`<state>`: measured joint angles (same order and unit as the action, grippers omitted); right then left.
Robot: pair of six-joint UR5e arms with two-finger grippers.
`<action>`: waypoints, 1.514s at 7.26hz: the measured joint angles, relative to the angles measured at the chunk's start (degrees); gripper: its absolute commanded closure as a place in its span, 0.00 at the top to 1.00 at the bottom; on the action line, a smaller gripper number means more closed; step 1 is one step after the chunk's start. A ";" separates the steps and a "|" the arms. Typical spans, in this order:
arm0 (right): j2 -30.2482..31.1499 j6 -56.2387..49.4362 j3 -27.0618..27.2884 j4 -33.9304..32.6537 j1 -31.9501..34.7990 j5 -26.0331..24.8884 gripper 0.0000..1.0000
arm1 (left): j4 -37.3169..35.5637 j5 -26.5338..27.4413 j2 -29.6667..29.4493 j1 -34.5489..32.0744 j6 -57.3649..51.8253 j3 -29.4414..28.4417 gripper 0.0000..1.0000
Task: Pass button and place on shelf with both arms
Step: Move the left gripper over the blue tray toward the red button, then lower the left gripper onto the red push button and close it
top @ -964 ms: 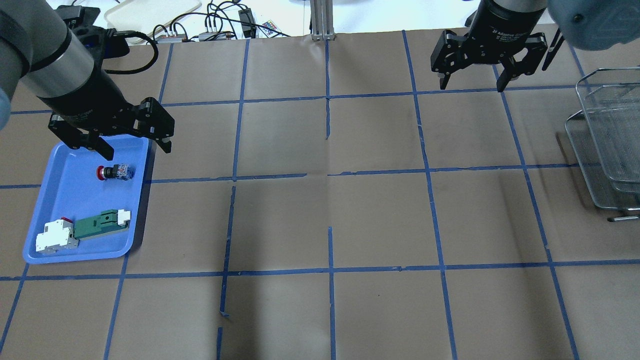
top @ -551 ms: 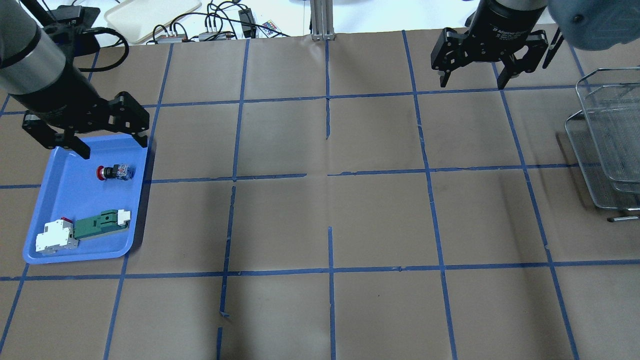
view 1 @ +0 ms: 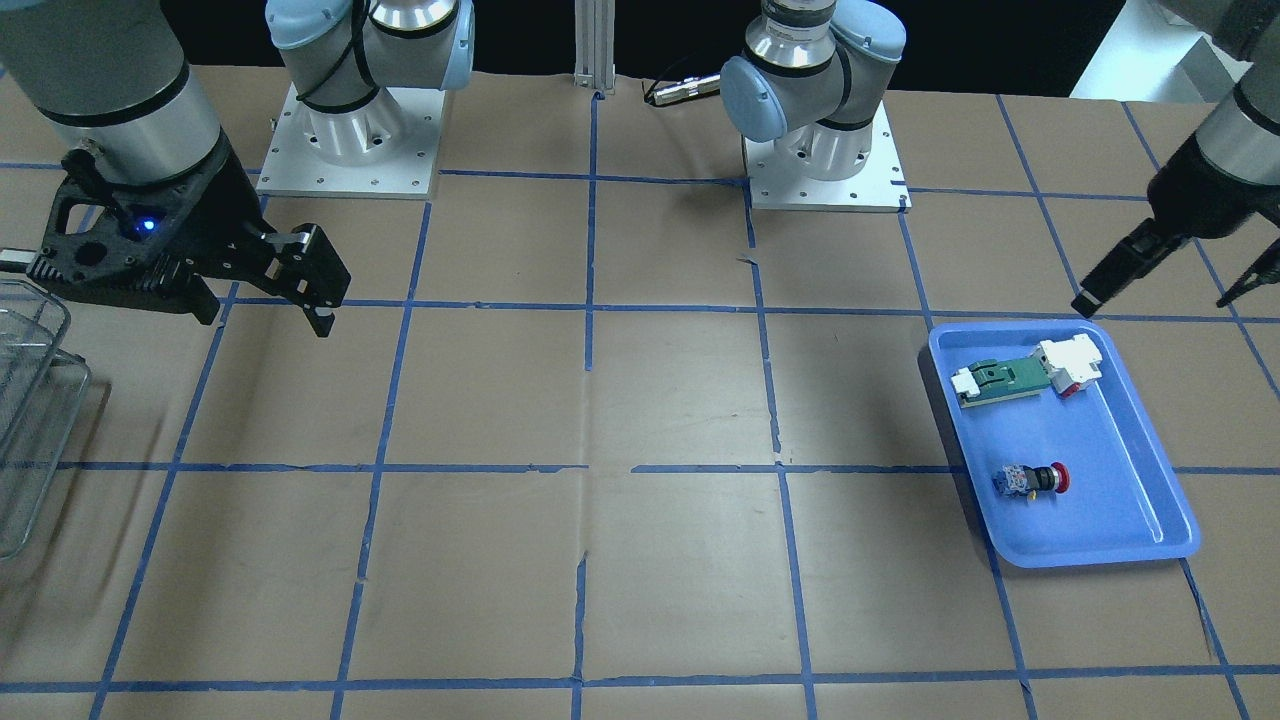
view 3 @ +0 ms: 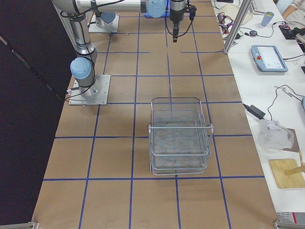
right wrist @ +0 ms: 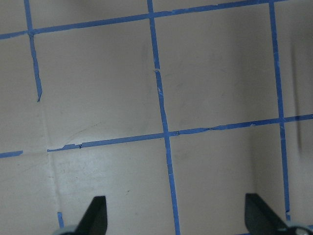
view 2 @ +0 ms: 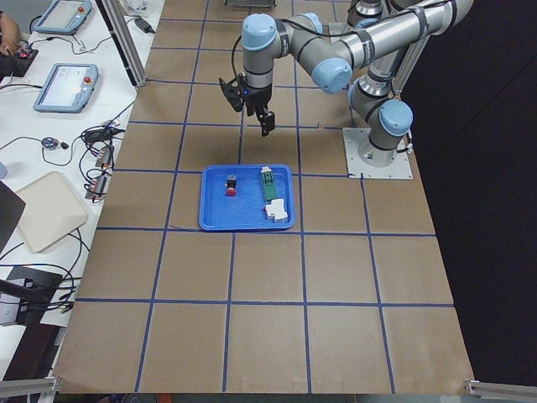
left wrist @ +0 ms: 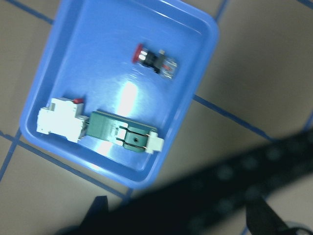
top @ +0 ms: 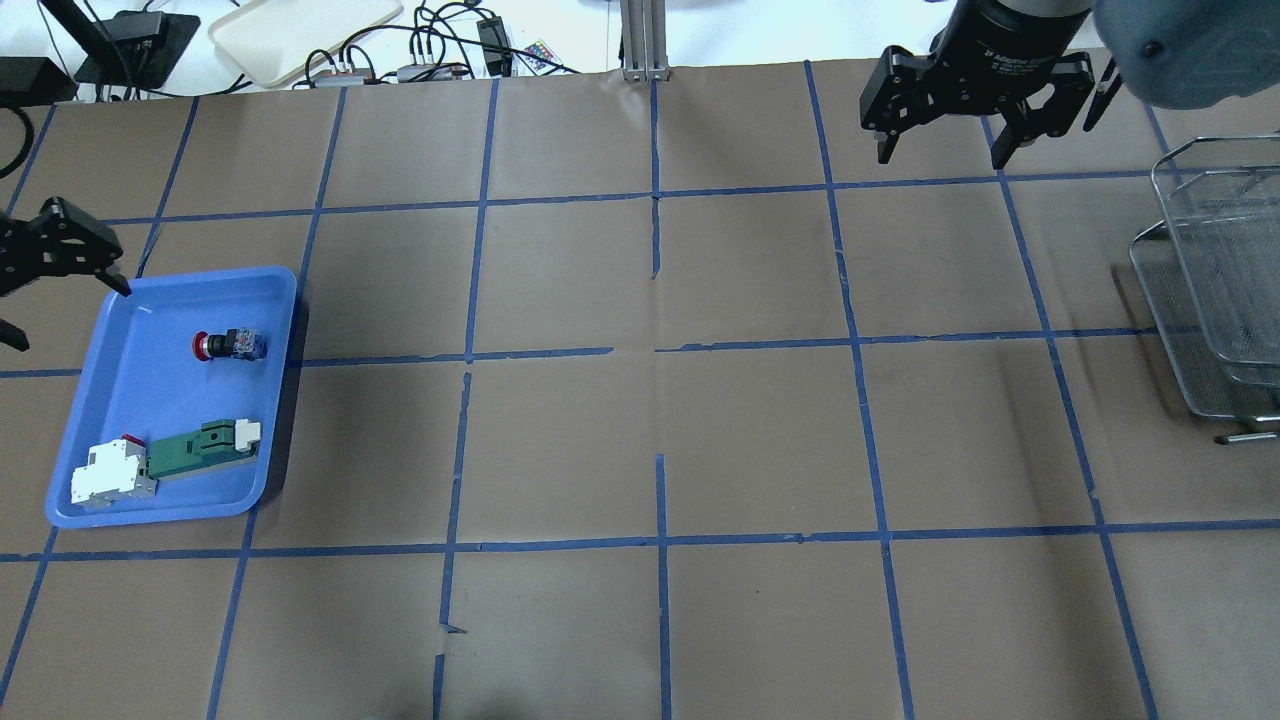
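The button [top: 228, 345], with red cap and blue-and-white rear, lies on its side in the blue tray [top: 150, 400] at the table's left. It also shows in the front view [view 1: 1035, 481] and the left wrist view [left wrist: 155, 59]. My left gripper [top: 72, 318] is open and empty, raised beside the tray's far left corner and partly cut off by the view's edge. My right gripper [top: 940, 158] is open and empty, high over bare table at the far right. The wire-mesh shelf [top: 1220, 280] stands at the right edge, right of that gripper, and shows whole in the right exterior view [view 3: 178, 138].
A green-and-white component [top: 205, 447] and a white block [top: 112, 475] lie in the tray's near end. Cables and a beige tray [top: 300, 30] sit beyond the far table edge. An aluminium post [top: 645, 40] stands at the far middle. Both arm bases [view 1: 350, 130] stand on the robot's side.
My left gripper has moved left, from over the tray's far edge to the view's left edge, still open. The right gripper shifted slightly away. The button has not moved.
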<state>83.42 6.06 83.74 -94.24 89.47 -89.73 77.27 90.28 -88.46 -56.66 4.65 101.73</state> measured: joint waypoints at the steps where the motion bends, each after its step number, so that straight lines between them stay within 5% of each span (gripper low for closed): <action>1: -0.08 0.00 0.15 -0.18 0.04 0.12 1.00 | -5.20 -0.19 -2.07 2.91 4.65 1.52 1.00; 4: -0.31 -0.10 0.38 -0.33 0.08 0.18 1.00 | -12.15 -0.96 -10.06 5.18 19.14 1.22 1.00; 7: -0.23 -0.76 0.38 -0.19 0.09 0.04 1.00 | -12.89 -9.06 -18.23 5.32 33.88 -2.89 1.00; 11: -0.12 -0.96 0.30 -0.21 0.09 0.13 1.00 | -13.84 -12.85 -24.68 5.48 39.72 -4.13 1.00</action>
<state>83.31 5.10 84.04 -94.46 89.56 -89.60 63.43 77.44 -113.14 -51.17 44.37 97.61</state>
